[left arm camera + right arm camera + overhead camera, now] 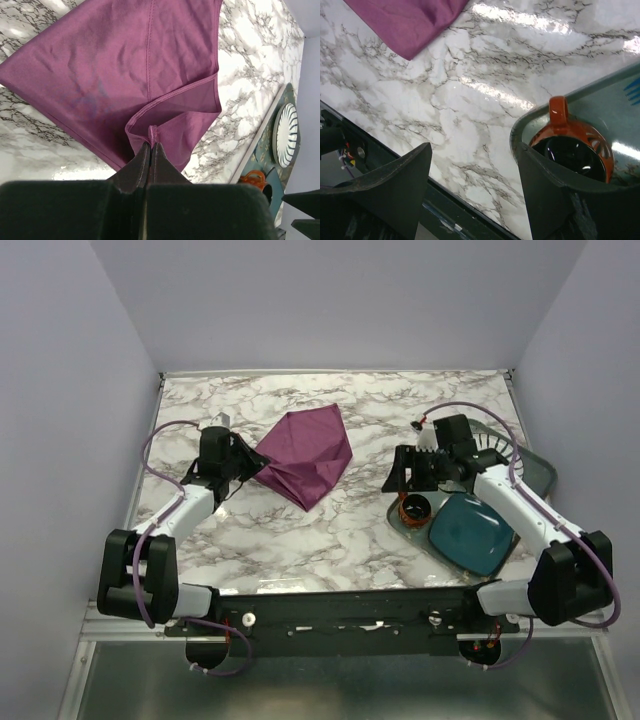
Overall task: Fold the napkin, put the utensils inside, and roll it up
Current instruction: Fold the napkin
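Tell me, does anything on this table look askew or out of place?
The napkin lies in an uneven fold: its layers do not line up, and one lower edge sticks out past the upper one. The left end effector is shut on a bunched corner. Nothing looks spilled or broken.

A white, grey-veined marble worktop (330, 530) carries a loosely folded plum-purple napkin (310, 455) near its centre and a grey-green tray (540, 468) at its right edge, well apart.

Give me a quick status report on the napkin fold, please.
Left gripper shut on napkin edge. Right gripper open near the orange cup. Cloth partly folded, lying on the marble table.
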